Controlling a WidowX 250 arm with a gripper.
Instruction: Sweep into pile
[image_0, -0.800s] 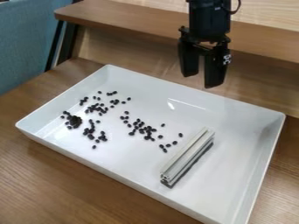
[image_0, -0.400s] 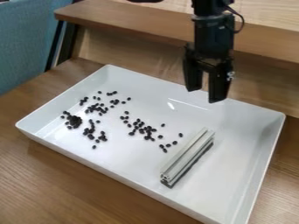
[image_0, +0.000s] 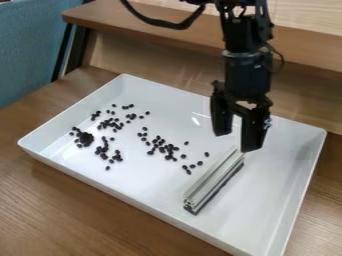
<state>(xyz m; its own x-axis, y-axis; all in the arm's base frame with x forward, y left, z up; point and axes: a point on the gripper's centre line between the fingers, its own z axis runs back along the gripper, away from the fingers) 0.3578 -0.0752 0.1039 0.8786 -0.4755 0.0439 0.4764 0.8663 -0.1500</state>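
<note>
Your gripper (image_0: 236, 142) hangs wide, holding nothing, near the metal bar's (image_0: 212, 180) far end, presumably for pickup. The bar lies right of the scattered dark beans (image_0: 161, 149), suiting a leftward sweep. Observe the tray's (image_0: 267, 192) raised walls; manoeuvring room extends rightward.

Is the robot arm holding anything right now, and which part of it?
No, nothing is held. The gripper is open and empty, near the far end of the metal bar.
</note>
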